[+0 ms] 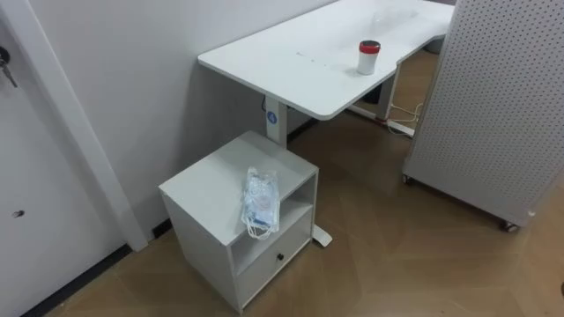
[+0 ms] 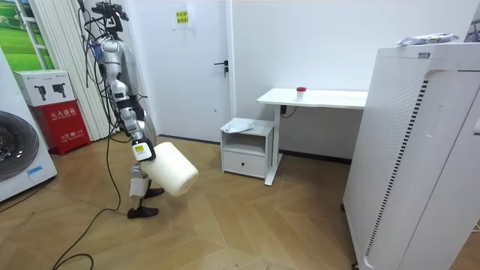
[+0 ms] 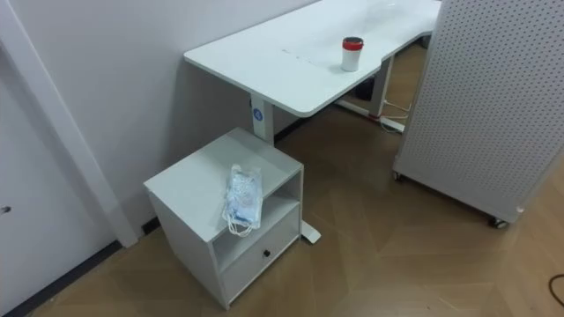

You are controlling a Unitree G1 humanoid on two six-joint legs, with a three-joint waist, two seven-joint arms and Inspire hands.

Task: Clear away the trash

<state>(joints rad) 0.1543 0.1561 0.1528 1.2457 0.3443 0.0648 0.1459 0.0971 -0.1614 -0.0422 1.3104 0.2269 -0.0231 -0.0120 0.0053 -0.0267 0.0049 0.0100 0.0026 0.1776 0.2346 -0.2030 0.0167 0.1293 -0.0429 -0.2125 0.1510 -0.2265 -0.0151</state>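
A wood-pattern floor (image 1: 397, 246) runs up to a plain white wall (image 1: 132, 79). A tall white perforated unit on casters (image 1: 502, 97) stands at the right. A long white desk (image 1: 300, 62) stands along the wall. Just beside its leg is a small grey-white bedside cabinet (image 1: 207, 180), with an open shelf above a drawer.

In the room view the robot stands on the floor near a white door (image 2: 202, 67), well apart from the cabinet. Its right hand (image 2: 142, 150) hangs at the top of a white cylindrical bin (image 2: 172, 169); it grips the bin by the rim.

The garbage, a crumpled clear plastic bag (image 1: 262, 201), lies on the cabinet top at its front edge, with loops hanging over. A red-lidded white cup (image 1: 368, 56) stands upright on the desk.
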